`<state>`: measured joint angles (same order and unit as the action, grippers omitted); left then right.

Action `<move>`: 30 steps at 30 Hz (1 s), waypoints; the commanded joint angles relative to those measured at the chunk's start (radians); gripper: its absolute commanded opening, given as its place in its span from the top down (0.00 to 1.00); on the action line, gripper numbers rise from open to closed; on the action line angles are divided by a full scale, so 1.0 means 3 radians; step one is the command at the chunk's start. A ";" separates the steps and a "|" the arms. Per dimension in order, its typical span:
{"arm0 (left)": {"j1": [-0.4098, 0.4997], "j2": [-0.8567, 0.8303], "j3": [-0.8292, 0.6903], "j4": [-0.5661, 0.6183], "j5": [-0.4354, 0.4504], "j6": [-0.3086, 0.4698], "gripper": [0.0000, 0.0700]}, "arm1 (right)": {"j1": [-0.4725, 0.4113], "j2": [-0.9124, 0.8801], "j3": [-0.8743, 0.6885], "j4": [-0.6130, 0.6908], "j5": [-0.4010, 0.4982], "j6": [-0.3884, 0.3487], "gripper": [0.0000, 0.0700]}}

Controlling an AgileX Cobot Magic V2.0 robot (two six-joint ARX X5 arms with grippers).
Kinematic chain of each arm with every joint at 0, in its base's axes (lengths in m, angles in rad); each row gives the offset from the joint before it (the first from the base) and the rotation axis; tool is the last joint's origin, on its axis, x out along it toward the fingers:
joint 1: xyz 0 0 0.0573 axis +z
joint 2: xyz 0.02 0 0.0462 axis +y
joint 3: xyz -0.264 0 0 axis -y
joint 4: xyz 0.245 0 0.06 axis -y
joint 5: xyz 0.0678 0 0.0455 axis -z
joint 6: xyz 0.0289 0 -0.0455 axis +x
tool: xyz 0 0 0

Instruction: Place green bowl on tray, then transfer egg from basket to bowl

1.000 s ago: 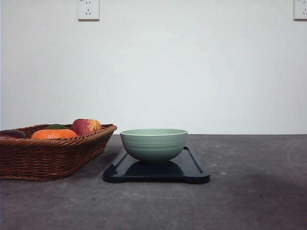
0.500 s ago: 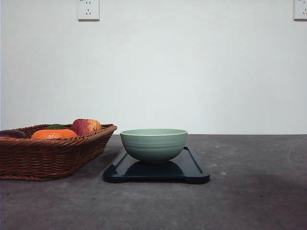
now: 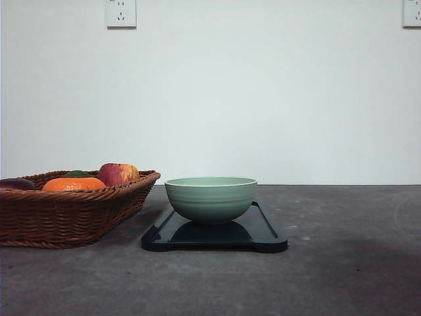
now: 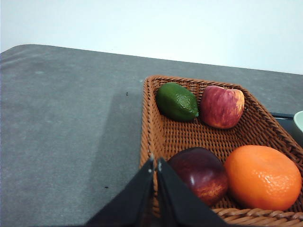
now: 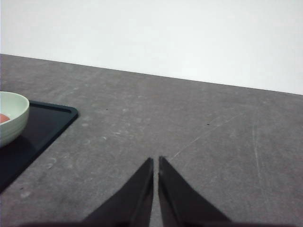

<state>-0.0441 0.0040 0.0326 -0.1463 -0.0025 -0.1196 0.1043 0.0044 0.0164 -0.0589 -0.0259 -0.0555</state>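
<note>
The left gripper (image 4: 155, 165) was seen with its two black tapered fingers pressed together, nothing held between them, poised over the near rim of the basket (image 4: 150, 127). The right gripper (image 5: 155, 163) was likewise seen with its fingers drawn together and empty, above bare grey table (image 5: 199, 127), well apart from the tray (image 5: 45, 120).

Four pieces of fruit were counted in the brown woven wicker basket: a dark red plum-like fruit (image 4: 201, 174) just beside the left fingertips, a dimpled orange (image 4: 262, 177) touching it, a bumpy green lime-like fruit (image 4: 176, 101), and a red-streaked apple (image 4: 221, 107) beside that.

In the front view, one pale green bowl (image 3: 210, 197), glossy and faintly ridged, was shown standing upright on one flat dark tray (image 3: 263, 234) with rounded corners, just to the right of the basket (image 3: 72, 214). A pale reddish patch was glimpsed inside the bowl (image 5: 12, 116) from the right wrist; what it was could not be told. Two wall sockets (image 3: 121, 13) were set high on the white wall.
</note>
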 commanded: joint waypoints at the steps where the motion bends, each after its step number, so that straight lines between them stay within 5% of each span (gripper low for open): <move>1: -0.0004 -0.0001 -0.0065 0.0034 -0.0009 0.0034 1.00 | 0.0009 -0.0003 -0.0015 0.0047 0.0001 0.0010 0.98; 30: -0.0004 -0.0001 -0.0065 0.0034 -0.0009 0.0034 1.00 | 0.0009 -0.0003 -0.0015 0.0047 0.0001 0.0010 0.98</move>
<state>-0.0441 0.0040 0.0326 -0.1463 -0.0025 -0.1196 0.1043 0.0044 0.0164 -0.0586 -0.0261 -0.0555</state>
